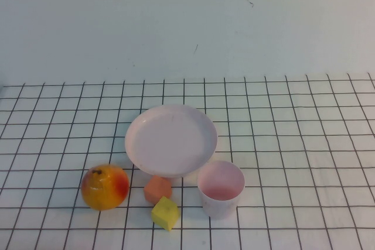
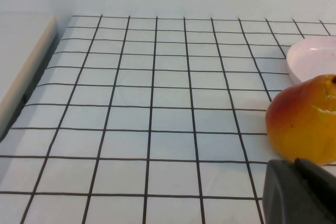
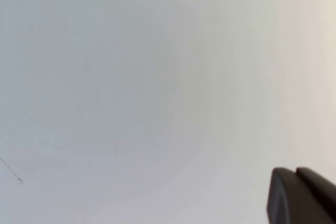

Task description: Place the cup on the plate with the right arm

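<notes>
High view: no hand near cup (image 1: 221,189) beside plate (image 1: 171,140); hand openings indeterminable.

The left gripper (image 2: 300,191) shows only a matte black, rounded corner. The right gripper (image 3: 302,195) looks identical: dark, smooth, unmarked plastic.

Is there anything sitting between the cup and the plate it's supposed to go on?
Nothing visible: the cup stands right beside the plate. The left gripper and right gripper show only in their wrist views.

Grid table (image 1: 304,144) w/ plate (image 1: 171,140), cup (image 1: 221,188), fruit (image 1: 105,187), blocks (image 1: 162,201).
</notes>
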{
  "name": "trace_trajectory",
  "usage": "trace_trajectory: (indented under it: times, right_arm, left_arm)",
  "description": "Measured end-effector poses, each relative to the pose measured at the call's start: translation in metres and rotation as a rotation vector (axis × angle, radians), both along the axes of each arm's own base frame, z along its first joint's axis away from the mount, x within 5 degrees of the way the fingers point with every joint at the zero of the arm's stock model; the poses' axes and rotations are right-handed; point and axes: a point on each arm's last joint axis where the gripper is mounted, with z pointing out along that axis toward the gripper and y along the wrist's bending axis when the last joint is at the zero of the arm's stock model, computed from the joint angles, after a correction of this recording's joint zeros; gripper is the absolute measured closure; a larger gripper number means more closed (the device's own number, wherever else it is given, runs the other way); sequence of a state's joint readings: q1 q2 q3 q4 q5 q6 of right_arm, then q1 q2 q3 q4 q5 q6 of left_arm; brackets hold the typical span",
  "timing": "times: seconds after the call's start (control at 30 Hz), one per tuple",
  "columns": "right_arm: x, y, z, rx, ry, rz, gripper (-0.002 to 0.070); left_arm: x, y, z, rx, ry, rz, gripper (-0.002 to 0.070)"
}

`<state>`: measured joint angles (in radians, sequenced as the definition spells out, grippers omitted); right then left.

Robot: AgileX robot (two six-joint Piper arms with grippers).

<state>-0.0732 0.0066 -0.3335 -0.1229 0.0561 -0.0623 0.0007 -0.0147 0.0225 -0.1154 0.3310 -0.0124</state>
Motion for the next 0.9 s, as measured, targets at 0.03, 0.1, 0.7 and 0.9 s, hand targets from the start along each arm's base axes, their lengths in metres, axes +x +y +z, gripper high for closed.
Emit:
trace_trajectory:
  times: [0.03,0.1,0.7,0.9]
  right_arm:
    - [-0.002,0.000,0.007,0.005,0.033,-0.006,0.0678]
    - [-0.004,-0.001,0.028,0.022,0.097,-0.013,0.0678]
    - [0.142,0.032,0.107,-0.118,0.931,0.549,0.0678]
    - [0.249,0.030,0.064,-0.112,1.173,0.693,0.0678]
  left_arm:
    - [0.000,0.000,0.000,0.000,0.000,0.000,0.0678]
    - [0.000,0.000,0.000,0.000,0.000,0.000,0.0678]
    - [0.000,0.000,0.000,0.004,0.000,-0.001,0.0678]
    - [0.000,0.000,0.000,0.004,0.000,-0.001,0.0678]
